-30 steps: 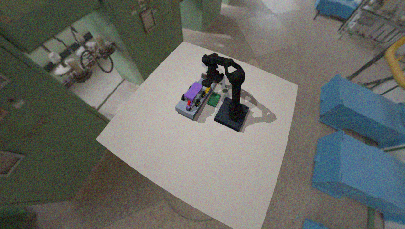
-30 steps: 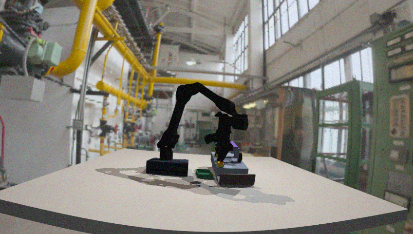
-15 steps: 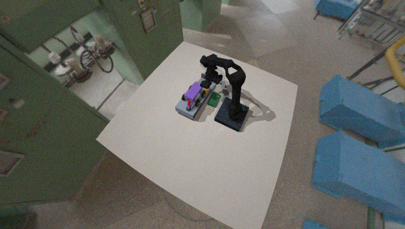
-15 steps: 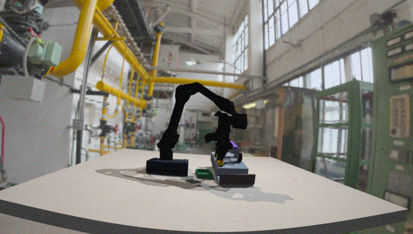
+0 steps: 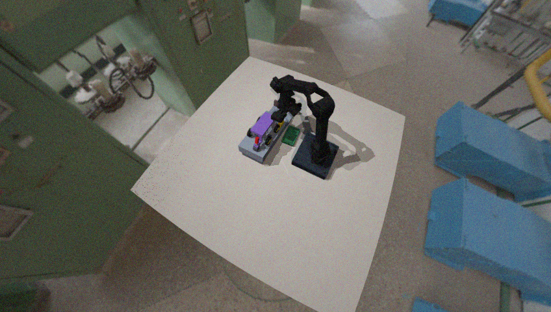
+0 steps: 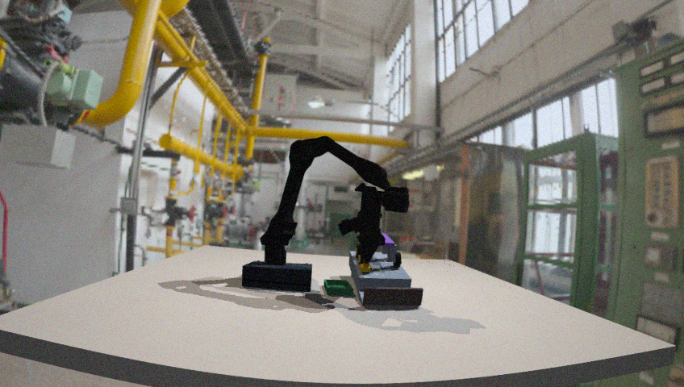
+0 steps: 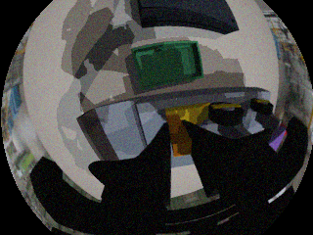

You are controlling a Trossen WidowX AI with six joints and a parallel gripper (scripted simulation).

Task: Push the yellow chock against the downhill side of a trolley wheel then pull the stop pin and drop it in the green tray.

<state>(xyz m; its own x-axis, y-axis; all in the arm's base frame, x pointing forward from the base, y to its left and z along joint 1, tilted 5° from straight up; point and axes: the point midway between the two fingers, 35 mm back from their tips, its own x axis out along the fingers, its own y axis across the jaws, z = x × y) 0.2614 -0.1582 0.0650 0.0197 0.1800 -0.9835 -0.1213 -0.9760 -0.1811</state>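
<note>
Hand (image 5: 279, 120) (image 6: 364, 262) (image 7: 174, 124) clamps the chock's orange handle (image 7: 181, 142), center of wrist view; fingers hide part of it. Chock-wheel contact unclear. Trolley (image 5: 262, 123) (image 6: 389, 243) (image 7: 278, 139) mostly cut off there, right edge.

From where I sit at the controls, I can read no text, label, brand, number or sign in the top, exterior or wrist view. Any markings on the green cabinets (image 5: 222, 50) (image 6: 638, 143) are too small and blurred for me to make out.
</note>
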